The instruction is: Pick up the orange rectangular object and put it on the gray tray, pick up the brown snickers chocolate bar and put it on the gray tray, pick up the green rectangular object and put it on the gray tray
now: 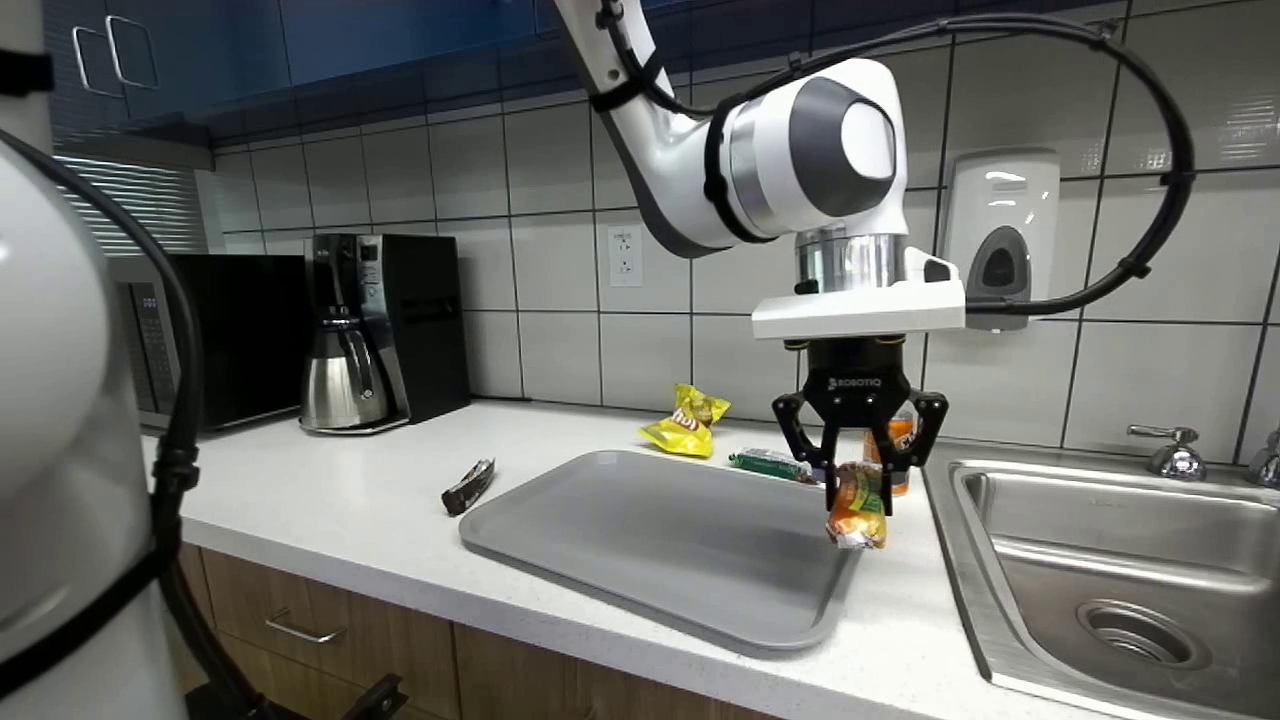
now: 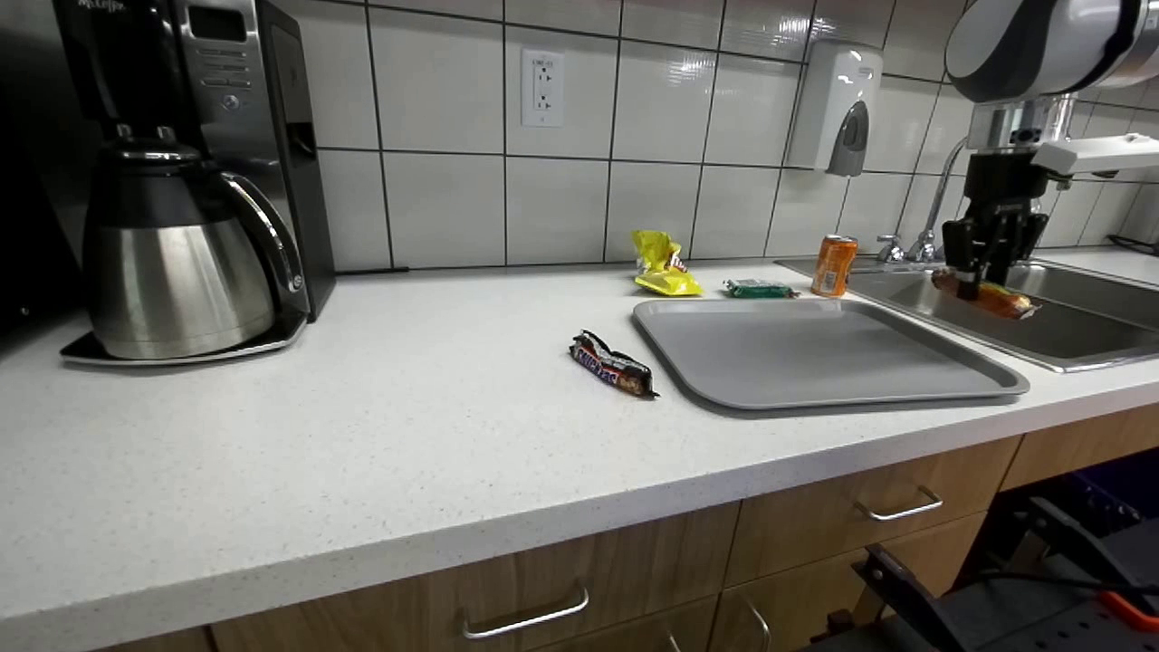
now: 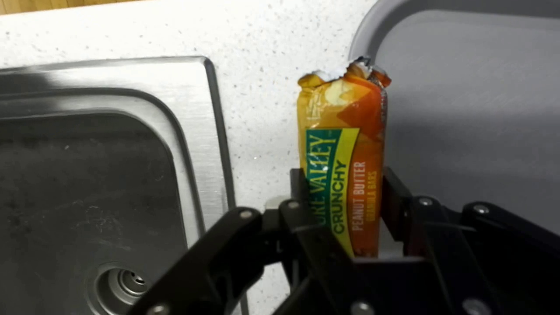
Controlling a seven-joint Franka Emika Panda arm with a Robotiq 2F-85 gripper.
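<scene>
One orange packet [image 3: 339, 109] | between jaws of gripper [image 1: 859, 490] | part-closed, clamping both long edges

Glossy packet [image 3: 343, 162], matt tray [image 1: 660, 530], metal sink [image 1: 1120, 560].

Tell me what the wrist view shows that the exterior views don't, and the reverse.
Only the wrist view makes the word CRUNCHY legible on the orange packet. Only the exterior views show the dark Snickers bar, green bar, orange can, yellow bag and coffee maker. All share the claw gripping that packet, the gray tray and the sink.
</scene>
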